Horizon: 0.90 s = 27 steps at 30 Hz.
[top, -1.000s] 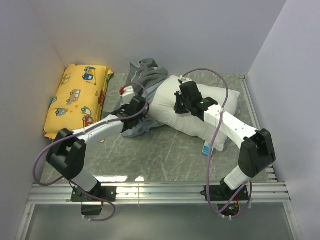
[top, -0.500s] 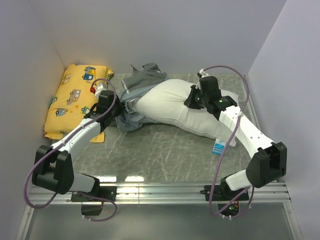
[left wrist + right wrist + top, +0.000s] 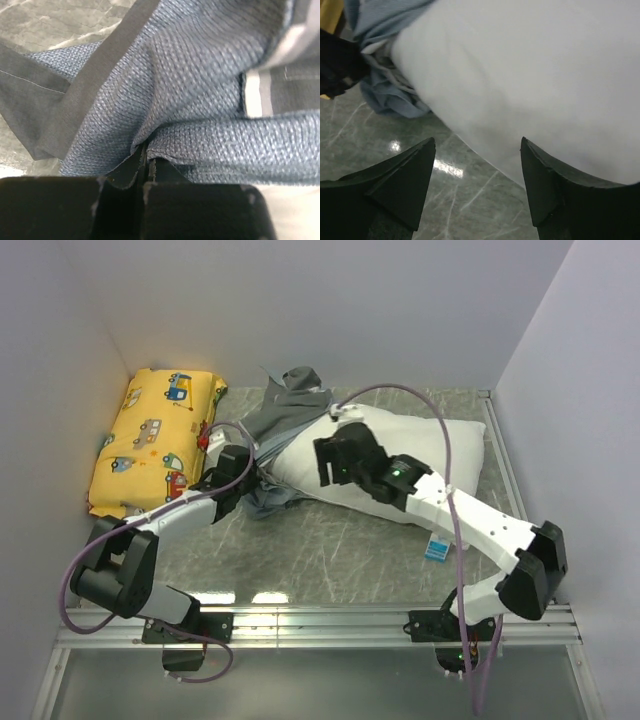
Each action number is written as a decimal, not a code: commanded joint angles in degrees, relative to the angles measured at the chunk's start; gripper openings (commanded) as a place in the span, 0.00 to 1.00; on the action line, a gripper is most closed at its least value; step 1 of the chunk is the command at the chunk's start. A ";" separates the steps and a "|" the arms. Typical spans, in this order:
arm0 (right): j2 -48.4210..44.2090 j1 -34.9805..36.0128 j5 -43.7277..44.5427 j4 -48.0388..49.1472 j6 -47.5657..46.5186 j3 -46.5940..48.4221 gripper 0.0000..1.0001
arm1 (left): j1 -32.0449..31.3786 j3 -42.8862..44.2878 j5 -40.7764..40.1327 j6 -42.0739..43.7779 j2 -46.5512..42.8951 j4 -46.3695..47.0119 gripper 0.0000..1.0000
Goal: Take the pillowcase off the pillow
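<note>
The white pillow (image 3: 420, 445) lies across the back of the table, its left end still inside the bunched grey-blue pillowcase (image 3: 288, 405). My left gripper (image 3: 242, 478) sits at that bunched end. In the left wrist view the left gripper (image 3: 145, 156) is shut on a fold of the woven pillowcase (image 3: 200, 75). My right gripper (image 3: 336, 462) hovers over the pillow's left part. The right wrist view shows the right gripper (image 3: 476, 145) open, nothing between its fingers, over the front edge of the pillow (image 3: 530, 65), with the pillowcase (image 3: 390, 100) to its left.
A yellow vehicle-print cushion (image 3: 155, 440) lies against the left wall. A small blue-white tag (image 3: 436, 546) sticks out at the pillow's near right edge. Walls close in the left, back and right sides. A metal rail (image 3: 320, 625) runs along the front.
My right gripper has let go of the pillow, opened, and swung left toward the pillowcase end. The left gripper, still shut on the fabric, has shifted nearer.
</note>
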 commanded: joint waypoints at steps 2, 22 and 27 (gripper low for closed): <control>8.70 5.84 11.12 2.34 -5.99 6.98 0.78 | -2.20 -0.99 -1.38 0.38 -0.85 1.28 0.01; 10.94 -9.51 9.64 2.00 0.50 0.67 0.00 | 10.09 1.38 -0.50 1.17 -2.44 -1.53 0.01; 0.66 -12.34 5.52 1.82 2.08 -5.12 0.00 | 15.37 4.97 0.46 1.43 -0.59 -2.06 0.01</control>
